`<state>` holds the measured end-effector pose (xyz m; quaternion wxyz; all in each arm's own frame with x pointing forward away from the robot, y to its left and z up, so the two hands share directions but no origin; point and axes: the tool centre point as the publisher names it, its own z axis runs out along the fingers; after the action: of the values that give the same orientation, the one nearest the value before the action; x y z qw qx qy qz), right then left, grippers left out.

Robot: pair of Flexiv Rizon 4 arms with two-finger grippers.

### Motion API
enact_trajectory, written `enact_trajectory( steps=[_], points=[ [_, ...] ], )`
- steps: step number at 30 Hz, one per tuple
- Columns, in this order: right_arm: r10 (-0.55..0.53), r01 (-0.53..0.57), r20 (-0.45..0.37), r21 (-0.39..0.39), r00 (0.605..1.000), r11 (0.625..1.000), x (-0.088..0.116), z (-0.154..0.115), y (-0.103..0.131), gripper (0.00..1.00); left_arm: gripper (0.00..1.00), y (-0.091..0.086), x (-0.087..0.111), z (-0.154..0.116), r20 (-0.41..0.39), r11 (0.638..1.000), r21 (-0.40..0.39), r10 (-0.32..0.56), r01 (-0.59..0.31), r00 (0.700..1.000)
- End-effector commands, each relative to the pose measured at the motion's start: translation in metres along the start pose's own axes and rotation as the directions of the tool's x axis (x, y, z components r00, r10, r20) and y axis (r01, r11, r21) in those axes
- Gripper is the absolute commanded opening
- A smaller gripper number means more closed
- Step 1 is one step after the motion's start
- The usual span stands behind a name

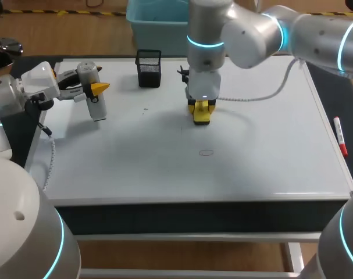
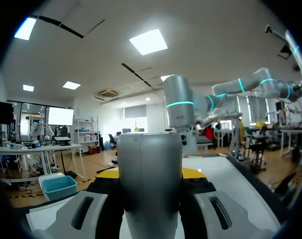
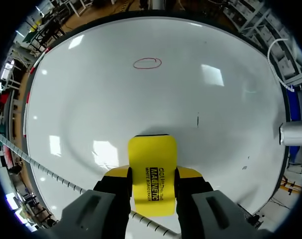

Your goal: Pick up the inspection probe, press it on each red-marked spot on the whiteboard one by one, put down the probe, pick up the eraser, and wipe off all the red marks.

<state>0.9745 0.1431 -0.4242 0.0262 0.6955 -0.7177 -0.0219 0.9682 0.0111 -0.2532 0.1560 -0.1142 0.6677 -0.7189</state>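
The right gripper [image 1: 202, 106] is clenched on the yellow eraser [image 1: 202, 117], pressed to the whiteboard [image 1: 135, 163] just past its middle. One red ring [image 1: 206, 153] shows on the board, nearer than the eraser and apart from it. At the far left, the left gripper [image 1: 95, 90] grasps the silver probe [image 1: 97, 108] above the board. A black mesh cup [image 1: 149, 68] stands at the far edge, and a red marker [image 1: 339, 135] lies off the board's right side.

The eraser [image 1: 202, 116] stands on the whiteboard [image 1: 252, 168], near its middle, between the fingers of the right gripper [image 1: 201, 107]. Before the eraser lies an oval mark [image 1: 206, 153]. Behind it, to the left, stands a pen cup [image 1: 148, 68]. Far to the left, the left gripper [image 1: 95, 87] holds the inspection probe [image 1: 97, 108]. Far to the right, off the board, lies a marker [image 1: 341, 136].
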Motion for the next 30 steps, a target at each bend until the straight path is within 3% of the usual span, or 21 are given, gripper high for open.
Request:
enact_trajectory(
  steps=[1, 8, 30],
  points=[
    [-0.001, 0.001, -0.008, -0.011, 1.000, 1.000, 0.001, 0.005, -0.005, 0.00, 0.00, 0.000, 0.000, 0.000, 0.000, 1.000, 0.003, 0.002, -0.002, 1.000],
    [0.032, -0.032, -0.013, -0.015, 0.999, 0.999, 0.017, 0.005, -0.009, 0.00, 0.00, 0.000, 0.000, 0.000, 0.000, 1.000, 0.003, 0.002, -0.002, 1.000],
    [0.188, -0.188, -0.032, -0.005, 0.982, 0.982, 0.098, -0.003, -0.015, 0.00, 0.00, 0.000, 0.000, 0.000, 0.000, 1.000, 0.003, 0.002, -0.002, 1.000]
  ],
)
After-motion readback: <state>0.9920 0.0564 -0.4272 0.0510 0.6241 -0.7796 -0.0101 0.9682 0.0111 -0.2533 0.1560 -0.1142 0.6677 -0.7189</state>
